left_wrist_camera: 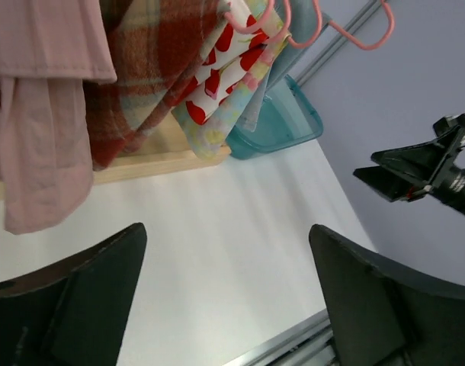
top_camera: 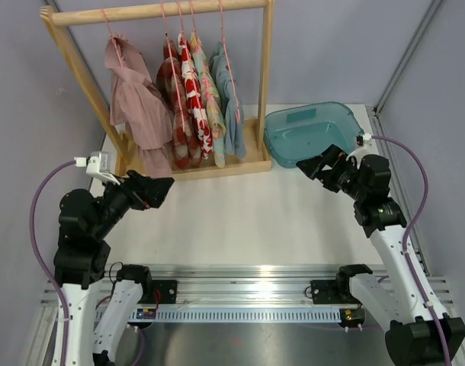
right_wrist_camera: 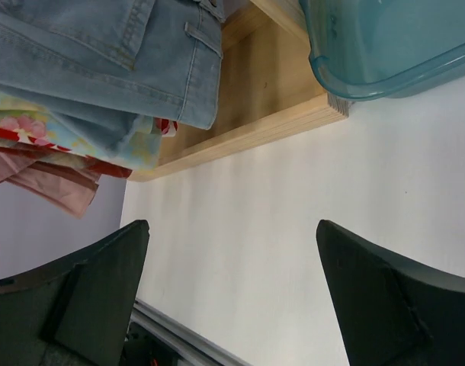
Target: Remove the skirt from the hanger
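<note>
Several garments hang on pink hangers (top_camera: pixel 222 30) from a wooden rack (top_camera: pixel 156 11) at the back left. From left to right they are a pink one (top_camera: pixel 133 103), a red plaid one (top_camera: pixel 171 114), a red-and-white print (top_camera: pixel 196 99), a pastel floral one (top_camera: pixel 212 99) and a denim one (top_camera: pixel 232 107). I cannot tell which is the skirt. My left gripper (top_camera: pixel 165 187) is open and empty, in front of the rack's left end. My right gripper (top_camera: pixel 309 168) is open and empty, right of the rack. The denim piece (right_wrist_camera: pixel 126 53) shows a belt loop in the right wrist view.
A teal plastic bin (top_camera: pixel 312 133) stands at the back right, against the rack's wooden base (top_camera: pixel 217 166). A metal rail (top_camera: pixel 248 274) runs along the near table edge. Grey walls close the sides.
</note>
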Controlling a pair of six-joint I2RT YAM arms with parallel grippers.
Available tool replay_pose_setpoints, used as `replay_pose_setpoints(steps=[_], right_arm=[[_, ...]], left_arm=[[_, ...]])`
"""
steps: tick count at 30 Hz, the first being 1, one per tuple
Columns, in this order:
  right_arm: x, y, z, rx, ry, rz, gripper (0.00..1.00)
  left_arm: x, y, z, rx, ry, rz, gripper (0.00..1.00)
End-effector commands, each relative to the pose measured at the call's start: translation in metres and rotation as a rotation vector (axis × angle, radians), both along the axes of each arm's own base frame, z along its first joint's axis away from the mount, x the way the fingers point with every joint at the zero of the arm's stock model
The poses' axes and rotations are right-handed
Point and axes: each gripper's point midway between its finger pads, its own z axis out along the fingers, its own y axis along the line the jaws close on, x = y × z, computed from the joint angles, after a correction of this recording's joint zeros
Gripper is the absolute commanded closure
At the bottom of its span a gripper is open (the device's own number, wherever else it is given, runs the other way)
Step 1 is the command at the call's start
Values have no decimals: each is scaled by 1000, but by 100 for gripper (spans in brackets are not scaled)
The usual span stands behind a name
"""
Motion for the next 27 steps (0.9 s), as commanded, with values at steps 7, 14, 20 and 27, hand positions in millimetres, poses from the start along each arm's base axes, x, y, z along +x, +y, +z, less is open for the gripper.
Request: replay_pose_setpoints(steps=[7,14,20,27], right_arm=[[-32,-19,49,-67,-64,-69,1],[-59,-34,80,-120,-124,-117,1],[-67,-32,79,-131,-133,-93,0],[-64,-24,48,-159,-80,-24,1]], left_arm=[[-27,43,96,128,-242,216,1],[26,79,181,232,-226,421,1],[117,91,225,242,-194,529,7],[210,86,230,235,-203,550,15]])
